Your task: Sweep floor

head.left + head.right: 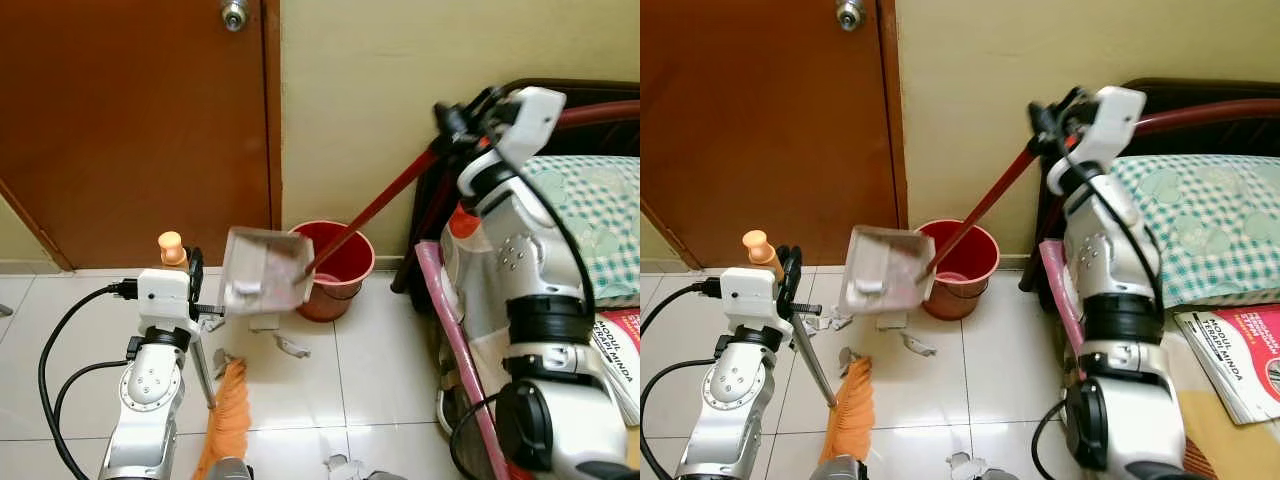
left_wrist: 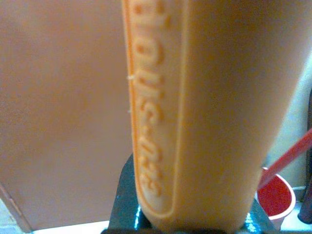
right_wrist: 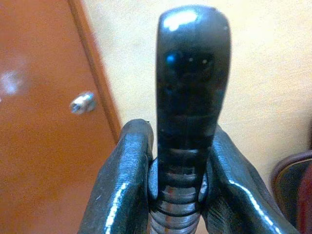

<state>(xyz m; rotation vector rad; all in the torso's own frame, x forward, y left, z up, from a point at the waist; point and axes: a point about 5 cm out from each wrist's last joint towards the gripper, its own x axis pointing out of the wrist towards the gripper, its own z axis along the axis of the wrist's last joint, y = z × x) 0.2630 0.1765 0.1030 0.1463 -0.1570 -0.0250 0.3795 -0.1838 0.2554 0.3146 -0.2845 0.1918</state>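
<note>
Door (image 1: 130, 130) fills the upper left of the frame. Dustpan (image 1: 262, 272) hangs mid-frame beside the bucket (image 1: 335, 270), its red handle (image 1: 385, 200) clamped upper right by the right gripper (image 1: 447, 118). Broom (image 1: 225, 415), lower left, is gripped by the left gripper (image 1: 185, 265).

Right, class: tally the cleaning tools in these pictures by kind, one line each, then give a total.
Broom, held in the left gripper: 1
Dustpan, on the long red handle held in the right gripper: 1
Red bucket: 1
Total: 3
</note>
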